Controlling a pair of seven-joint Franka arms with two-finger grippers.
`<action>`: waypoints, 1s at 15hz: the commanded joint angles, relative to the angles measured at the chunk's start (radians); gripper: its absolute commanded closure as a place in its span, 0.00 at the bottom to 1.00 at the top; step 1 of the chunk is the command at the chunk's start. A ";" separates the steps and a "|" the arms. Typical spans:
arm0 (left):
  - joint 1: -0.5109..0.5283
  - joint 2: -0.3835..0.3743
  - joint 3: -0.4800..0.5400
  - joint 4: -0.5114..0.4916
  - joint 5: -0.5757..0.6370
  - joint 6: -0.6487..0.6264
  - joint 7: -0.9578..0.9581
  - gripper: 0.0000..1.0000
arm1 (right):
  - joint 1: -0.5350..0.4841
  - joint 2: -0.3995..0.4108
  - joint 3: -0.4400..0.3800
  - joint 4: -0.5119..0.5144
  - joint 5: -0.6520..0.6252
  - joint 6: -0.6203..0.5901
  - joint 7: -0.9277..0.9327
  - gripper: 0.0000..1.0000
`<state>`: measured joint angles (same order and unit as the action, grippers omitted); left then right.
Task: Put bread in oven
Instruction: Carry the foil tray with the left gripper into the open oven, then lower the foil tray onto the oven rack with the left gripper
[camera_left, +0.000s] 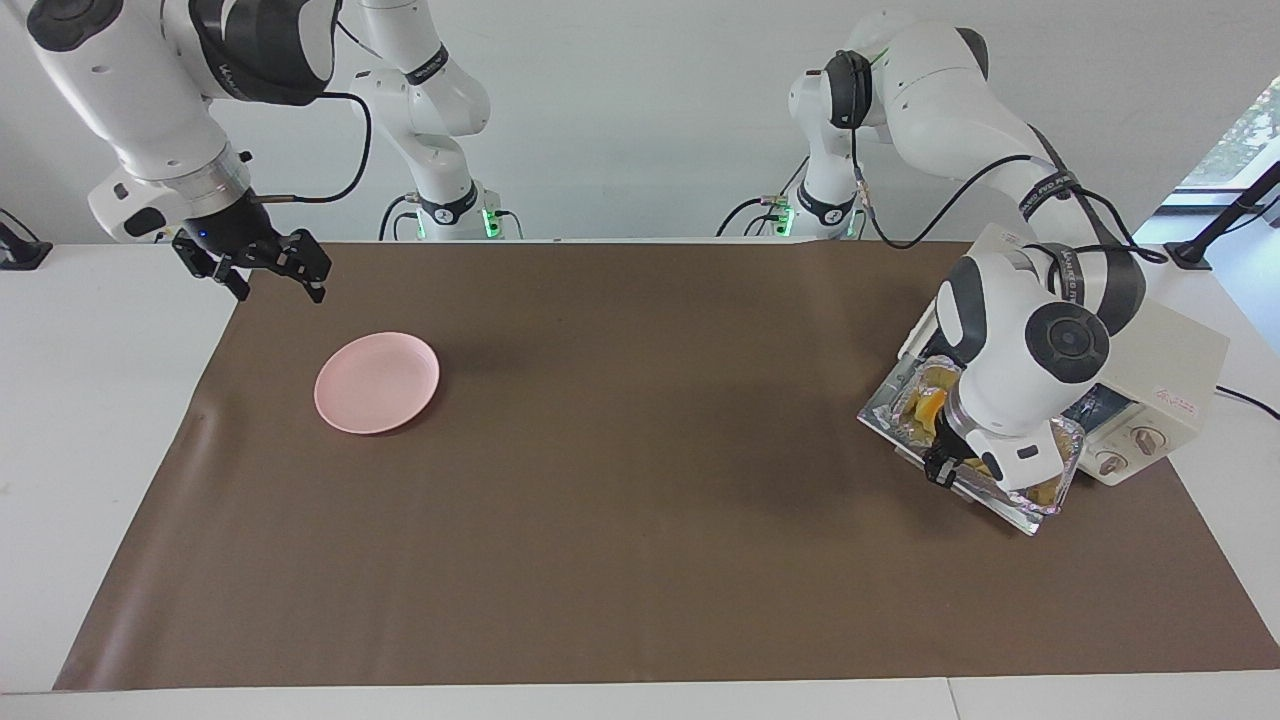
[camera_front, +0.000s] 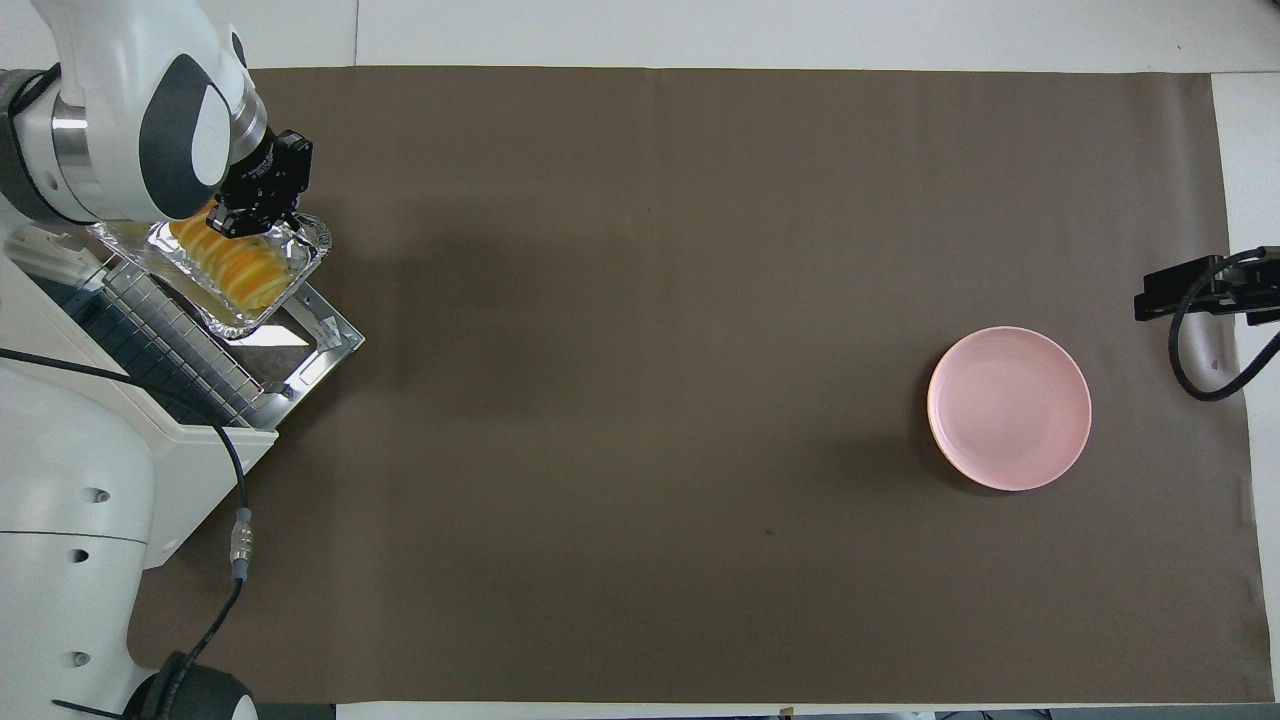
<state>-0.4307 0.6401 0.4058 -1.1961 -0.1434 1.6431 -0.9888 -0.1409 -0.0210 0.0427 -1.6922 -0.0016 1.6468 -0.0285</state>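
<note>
We see left gripper (camera_front: 255, 205) over bread (camera_front: 235, 268) in foil tray (camera_front: 310, 245) held above oven (camera_left: 1165, 385) door, fingers unclear; right gripper (camera_left: 270, 275) waits, fingers wide.

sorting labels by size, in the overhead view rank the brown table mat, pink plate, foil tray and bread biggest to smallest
1. Brown table mat
2. Round pink plate
3. Crinkled silver foil tray, partly hidden by the left arm, so its place below the plate is unsure
4. Ridged golden-yellow bread, lying in the tray
</note>
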 joint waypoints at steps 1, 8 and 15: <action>0.010 -0.072 0.001 -0.109 -0.018 0.029 0.061 1.00 | -0.006 -0.025 0.009 -0.027 -0.021 0.010 0.010 0.00; 0.018 -0.123 0.002 -0.212 -0.016 0.092 0.070 1.00 | -0.006 -0.025 0.009 -0.027 -0.021 0.010 0.010 0.00; 0.038 -0.168 0.002 -0.296 -0.007 0.147 0.144 1.00 | -0.006 -0.025 0.009 -0.027 -0.021 0.010 0.010 0.00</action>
<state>-0.3984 0.5225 0.4079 -1.4261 -0.1435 1.7615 -0.8769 -0.1409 -0.0210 0.0427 -1.6922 -0.0016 1.6468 -0.0286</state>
